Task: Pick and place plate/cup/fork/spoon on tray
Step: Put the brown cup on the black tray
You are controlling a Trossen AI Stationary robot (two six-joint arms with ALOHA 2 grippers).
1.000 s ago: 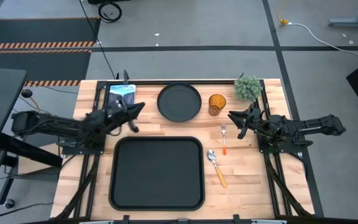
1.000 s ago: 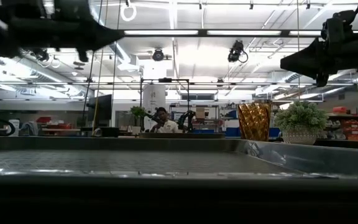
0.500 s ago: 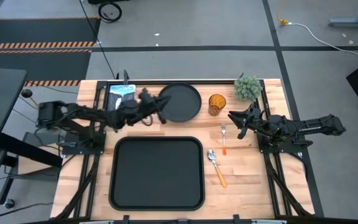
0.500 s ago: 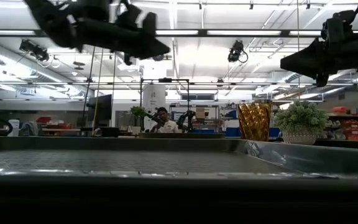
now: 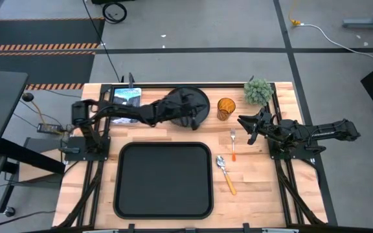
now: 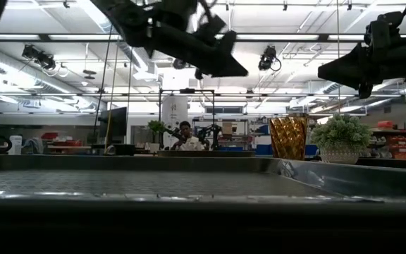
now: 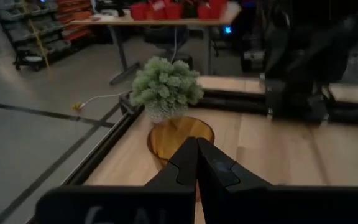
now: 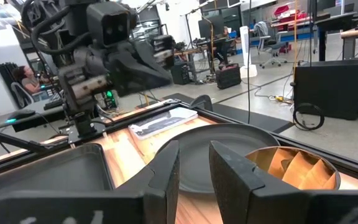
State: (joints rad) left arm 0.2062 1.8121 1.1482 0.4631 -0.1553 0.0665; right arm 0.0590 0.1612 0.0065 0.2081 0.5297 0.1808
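The round black plate (image 5: 201,97) lies on the table's far middle. My left gripper (image 5: 197,112) hovers above it, shut and empty, pointing at the amber cup (image 5: 226,107), which stands right of the plate and shows beyond the fingertips (image 7: 166,138). The fork (image 5: 233,144) and the spoon (image 5: 225,173) lie flat on the wood right of the large black tray (image 5: 164,180). My right gripper (image 5: 243,123) waits above the table right of the fork, open by a narrow gap and empty; its wrist view shows the plate (image 8: 222,140) and the cup (image 8: 291,165).
A small potted plant (image 5: 258,90) stands at the far right corner behind the cup. A flat printed card (image 5: 127,97) lies at the far left. A person sits in the room beyond the table (image 6: 183,135).
My left gripper has swung from the table's left part toward its right edge, over the plate and toward the cup, staying high above the table. No object has moved.
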